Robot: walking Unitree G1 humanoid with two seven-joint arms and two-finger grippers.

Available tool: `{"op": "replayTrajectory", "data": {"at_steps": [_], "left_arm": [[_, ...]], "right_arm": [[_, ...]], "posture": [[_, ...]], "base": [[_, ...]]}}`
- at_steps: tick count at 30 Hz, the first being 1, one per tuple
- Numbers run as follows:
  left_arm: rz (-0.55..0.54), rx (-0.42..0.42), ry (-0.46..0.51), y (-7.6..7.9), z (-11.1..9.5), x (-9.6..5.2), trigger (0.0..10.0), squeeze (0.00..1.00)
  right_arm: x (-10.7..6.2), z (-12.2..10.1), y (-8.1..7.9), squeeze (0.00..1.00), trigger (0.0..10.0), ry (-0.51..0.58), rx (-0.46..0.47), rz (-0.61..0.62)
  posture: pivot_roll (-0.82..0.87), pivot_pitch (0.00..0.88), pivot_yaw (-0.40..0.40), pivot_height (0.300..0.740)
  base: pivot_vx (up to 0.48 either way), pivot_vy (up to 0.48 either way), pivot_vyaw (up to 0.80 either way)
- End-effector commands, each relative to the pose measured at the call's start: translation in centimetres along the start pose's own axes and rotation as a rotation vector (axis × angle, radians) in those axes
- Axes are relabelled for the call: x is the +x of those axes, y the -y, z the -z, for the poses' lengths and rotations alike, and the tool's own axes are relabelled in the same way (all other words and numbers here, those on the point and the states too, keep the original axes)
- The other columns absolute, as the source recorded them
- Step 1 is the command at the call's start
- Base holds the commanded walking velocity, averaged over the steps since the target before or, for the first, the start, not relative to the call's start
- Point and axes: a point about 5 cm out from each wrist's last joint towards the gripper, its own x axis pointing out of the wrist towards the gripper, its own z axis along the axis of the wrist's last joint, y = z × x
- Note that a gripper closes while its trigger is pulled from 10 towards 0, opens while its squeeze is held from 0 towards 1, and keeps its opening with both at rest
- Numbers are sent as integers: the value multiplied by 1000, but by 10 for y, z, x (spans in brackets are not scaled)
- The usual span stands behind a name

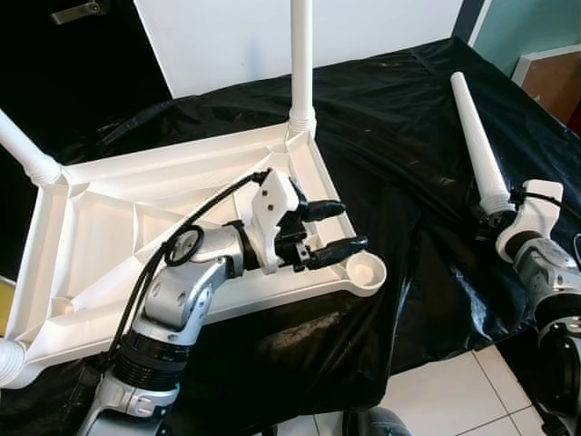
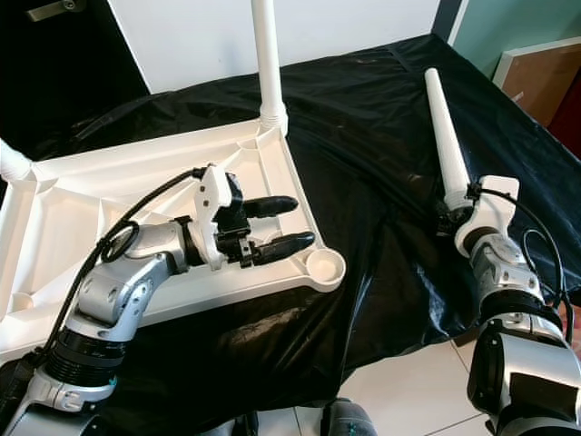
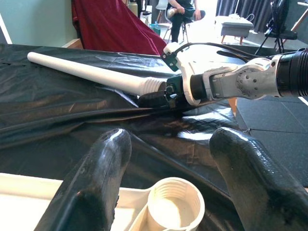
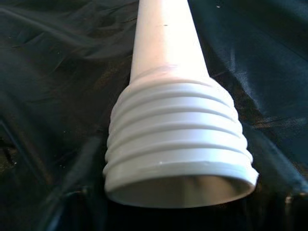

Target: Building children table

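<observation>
A white plastic table top lies upside down on a black cloth. Legs stand screwed in at its far corner and its left corner. The near right corner holds an empty threaded socket, also seen close up as the socket. My left gripper hovers open just over the frame edge beside that socket, fingers apart with nothing between them. To the right, my right gripper is shut on the threaded end of a loose white leg pointing away over the cloth.
The black cloth drapes over the work surface and ends at a front edge above white floor tiles. A white panel stands behind. A wooden box sits at the far right. A seated person is far off.
</observation>
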Motion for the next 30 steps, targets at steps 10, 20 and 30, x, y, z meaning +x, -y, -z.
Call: {"op": "replayTrajectory", "data": {"at_steps": [10,20,30], "left_arm": [[-66,17,-5,-3,-3,-3,10000,0],[-69,20,-7,-4,-3,-4,10000,0],[-67,27,-8,-4,-3,-4,10000,0]], "right_arm": [[-5,4,-38,0,10000,114,-75,-167],[-36,7,-75,0,10000,216,-35,-282],[-68,15,-88,0,10000,198,-1,-323]], "posture": [[-31,147,35,740],[-43,150,32,740],[-45,149,32,740]], "base": [[0,0,0],[0,0,0],[0,0,0]]}}
